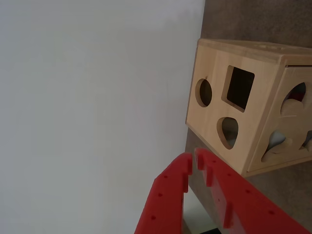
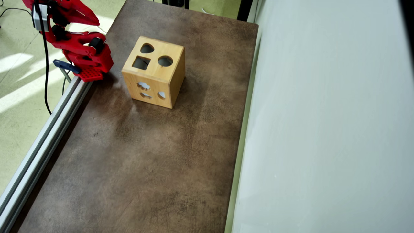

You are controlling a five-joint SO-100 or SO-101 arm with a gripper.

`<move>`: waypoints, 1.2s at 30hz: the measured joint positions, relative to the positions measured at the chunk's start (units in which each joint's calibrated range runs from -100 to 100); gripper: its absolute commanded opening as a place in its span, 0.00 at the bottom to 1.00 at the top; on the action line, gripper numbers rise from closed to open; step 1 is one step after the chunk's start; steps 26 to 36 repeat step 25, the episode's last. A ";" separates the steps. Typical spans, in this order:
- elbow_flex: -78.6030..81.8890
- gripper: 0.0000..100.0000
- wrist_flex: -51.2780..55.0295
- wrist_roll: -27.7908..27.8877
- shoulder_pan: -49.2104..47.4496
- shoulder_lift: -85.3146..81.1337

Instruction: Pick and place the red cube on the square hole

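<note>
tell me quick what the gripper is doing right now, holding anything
gripper: shut, the fingertips nearly touching, nothing between them; the red cube is not in either view.

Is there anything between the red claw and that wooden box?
Nothing: in the wrist view only bare brown table lies between gripper and wooden box.

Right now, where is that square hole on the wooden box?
In the overhead view the square hole is on the wooden box's top face, left of the round hole and below the teardrop hole.
</note>
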 measured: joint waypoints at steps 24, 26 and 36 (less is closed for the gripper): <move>0.27 0.02 0.00 0.00 0.00 0.00; 0.27 0.02 0.00 0.00 0.00 0.00; 0.27 0.02 0.00 0.00 0.00 0.00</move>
